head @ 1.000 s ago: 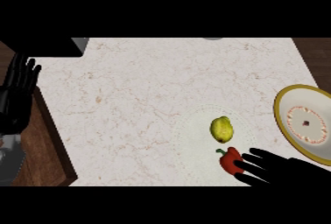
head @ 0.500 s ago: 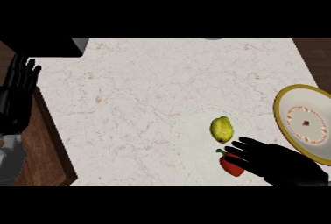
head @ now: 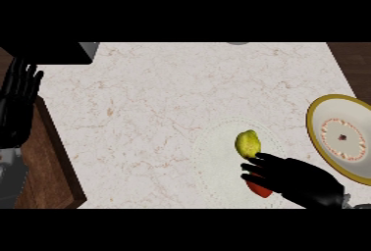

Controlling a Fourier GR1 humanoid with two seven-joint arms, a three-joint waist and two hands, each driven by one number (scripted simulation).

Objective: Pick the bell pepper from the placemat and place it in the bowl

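Looking at the right robot hand (head: pixel 301 180) first: it's laid over the red bell pepper (head: pixel 261 188) from the lower right, fingers stretched out across it rather than wrapped round it, so it reads as spread and not yet closed. Only a bit of red is seen poking out below the fingers, so whether the thumb is already touching the pepper can't be told. The pepper is sat on the pale round placemat (head: pixel 217 162), close to the near edge of the worktop (head: pixel 159 98). Just beside it, further up the same mat, a yellow-green lemon (head: pixel 248 143) is lying, nearly touched by the fingertips. Off to the right, apart from the mat, the bowl (head: pixel 319 130) is found, with a yellow rim and a pale inside marked by a reddish ring pattern.

Step-wise this is judged to be the grasp itself, so pick not done, nothing lifted. What's called for next: fingers curled round the pepper without the lemon being nudged, then a lift and a short carry rightwards over the bowl's rim.

The left robot hand (head: pixel 18 100) is parked at the left edge, open, fingers up, resting.

No brands, labels or writing can be read anywhere
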